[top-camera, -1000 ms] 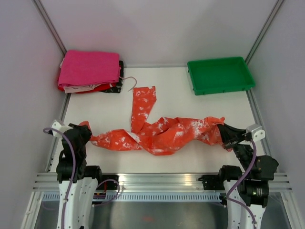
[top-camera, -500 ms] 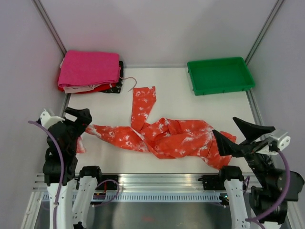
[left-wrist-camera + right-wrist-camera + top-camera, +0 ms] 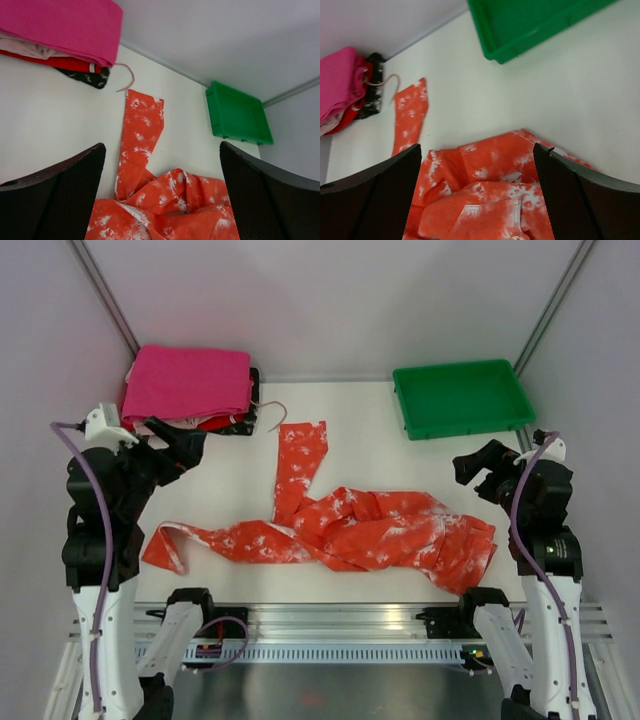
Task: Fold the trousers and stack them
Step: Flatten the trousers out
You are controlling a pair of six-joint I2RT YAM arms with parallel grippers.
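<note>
Orange-red trousers [image 3: 340,530] lie crumpled on the table [image 3: 370,450]; left gripper [image 3: 183,448] and right gripper [image 3: 478,475] hang near their two ends, jaws spread, holding nothing.

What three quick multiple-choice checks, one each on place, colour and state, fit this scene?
1. The tray sits at the:
A. far left
B. far right
C. near middle

2. The top of the stack is:
A. pink
B. blue
C. yellow

3. The trousers are:
A. folded on the stack
B. inside the tray
C. spread crumpled, unheld

Answers:
1. B, the tray is in the far right corner.
2. A, a pink cloth covers the pile.
3. C, they lie rumpled mid-table and nothing grips them.
</note>
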